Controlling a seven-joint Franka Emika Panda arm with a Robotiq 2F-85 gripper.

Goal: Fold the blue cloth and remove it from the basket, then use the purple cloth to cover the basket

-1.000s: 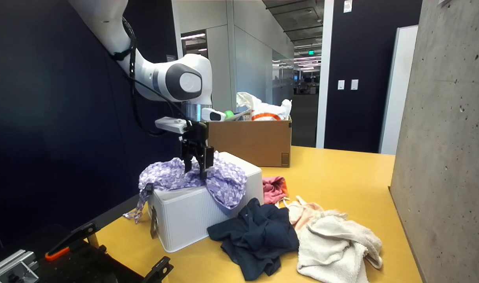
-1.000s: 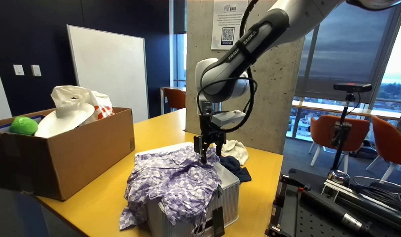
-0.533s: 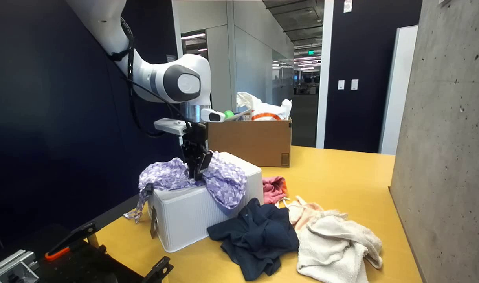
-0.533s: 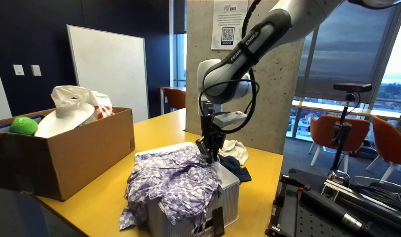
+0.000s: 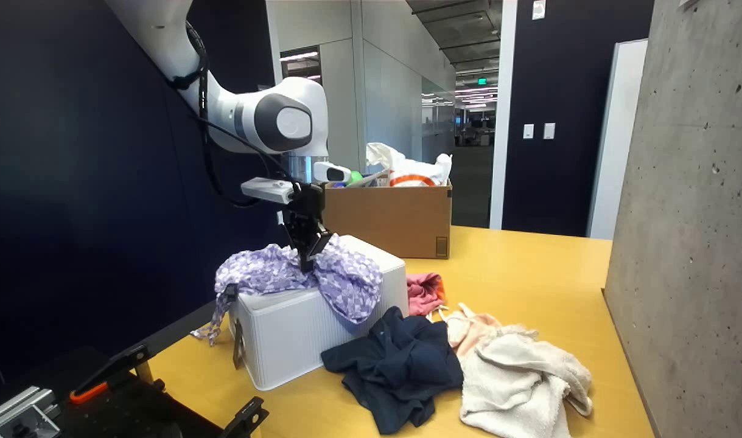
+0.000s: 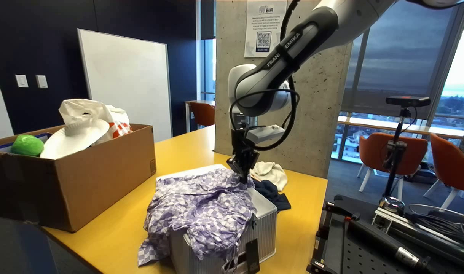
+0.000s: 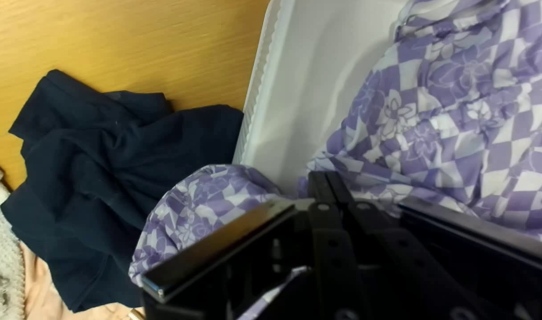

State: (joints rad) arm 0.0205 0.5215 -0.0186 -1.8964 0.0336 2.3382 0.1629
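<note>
Risen slightly, the gripper (image 7: 326, 176), fully closed, meets the purple cloth (image 7: 466, 102) beneath; hold unclear.

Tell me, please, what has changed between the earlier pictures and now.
The end effector has shut at the purple cloth and risen slightly; whether it grips fabric is unclear. The cloth still partly covers the basket, and the blue cloth lies unmoved beside it.

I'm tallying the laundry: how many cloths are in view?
5: purple checked cloth draped over the white basket; navy cloth, cream cloth, peach cloth and red cloth on the table. More may be hidden underneath.
</note>
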